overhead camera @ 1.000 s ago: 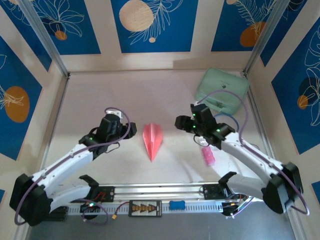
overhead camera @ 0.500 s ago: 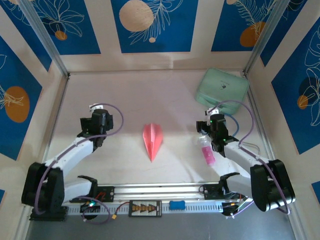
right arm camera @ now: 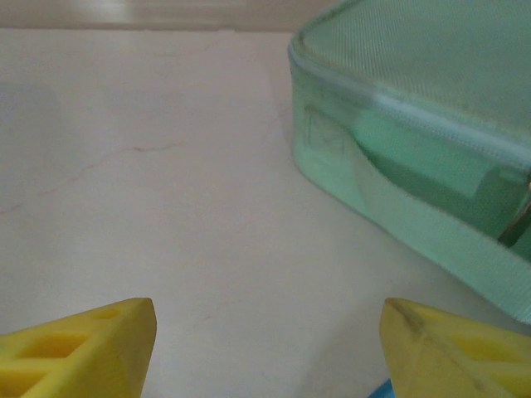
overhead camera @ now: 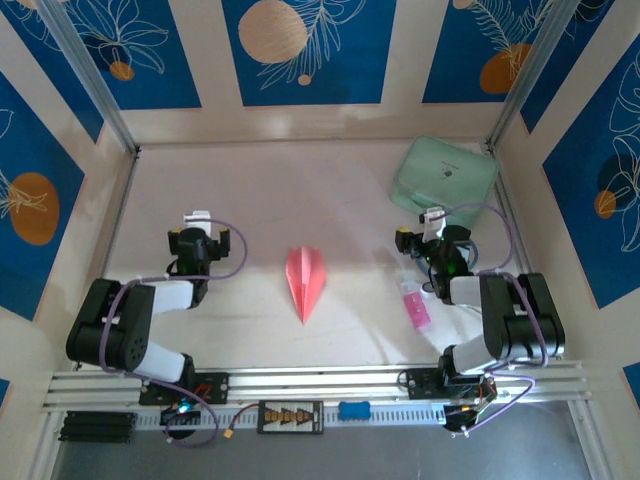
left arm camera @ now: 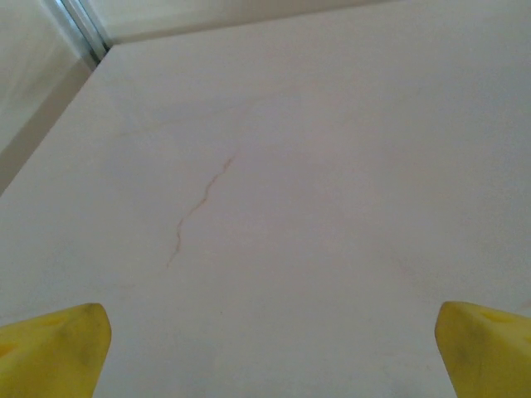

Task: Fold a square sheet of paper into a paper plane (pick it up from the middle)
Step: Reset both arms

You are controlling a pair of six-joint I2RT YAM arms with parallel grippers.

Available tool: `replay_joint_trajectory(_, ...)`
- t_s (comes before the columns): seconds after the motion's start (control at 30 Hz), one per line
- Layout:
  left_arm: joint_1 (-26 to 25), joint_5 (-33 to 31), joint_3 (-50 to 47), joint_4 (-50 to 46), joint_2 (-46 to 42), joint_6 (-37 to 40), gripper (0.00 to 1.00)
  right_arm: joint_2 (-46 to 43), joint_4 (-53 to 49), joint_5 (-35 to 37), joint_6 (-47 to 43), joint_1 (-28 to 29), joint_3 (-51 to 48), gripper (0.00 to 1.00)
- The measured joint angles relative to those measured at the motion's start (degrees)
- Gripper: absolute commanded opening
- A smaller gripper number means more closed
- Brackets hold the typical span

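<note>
On the bench (overhead camera: pixel 250 190) the slim salmon-pink paper plane (overhead camera: pixel 305 280) lies finished. Both the left arm (overhead camera: pixel 165 295) and right arm (overhead camera: pixel 470 290) have pulled back (jaws open and empty, the right seemingly narrower), so folding looks done.

One paper plane (overhead camera: pixel 305 280), one mint-green case (overhead camera: pixel 445 172), one pink stick (overhead camera: pixel 415 306).

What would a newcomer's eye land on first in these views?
The salmon-pink paper plane stands out first, lying alone mid-table with its long tip toward the arm bases. Next come the mint-green case in the far right corner and a small bright-pink stick-shaped object beside the right arm. The left gripper and right gripper are open and empty, well off to either side of the plane.
</note>
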Motion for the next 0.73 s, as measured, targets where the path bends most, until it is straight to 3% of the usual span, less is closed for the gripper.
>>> replay_joint_trajectory(0.07, 1.22, 1.99, -1.79, 5.62, 3.80, 0.42, 1.00, 1.57, -0.83, -0.37, 0.72, -0.52, 0.26, 0.76)
replay_joint_trajectory(0.1, 1.55, 2.43, -1.97, 5.38, 4.66, 0.42, 1.00, 1.86, -0.72, -0.26, 1.25, -0.72, 0.42, 0.82)
replay_joint_trajectory(0.13, 1.84, 3.13, -1.99, 5.27, 5.11, 0.42, 1.00, 1.95, -1.53, 0.59, 2.23, -0.87, 1.09, 0.95)
replay_joint_trajectory(0.17, 2.08, 3.52, -1.97, 6.08, 5.33, 0.42, 1.00, 1.95, -1.75, 1.33, 2.86, -0.87, 1.70, 0.99)
replay_joint_trajectory(0.73, 2.47, 6.99, -1.86, 10.08, 5.33, 0.46, 1.00, 1.92, -1.55, 4.76, 4.09, -0.50, 2.95, 0.99)
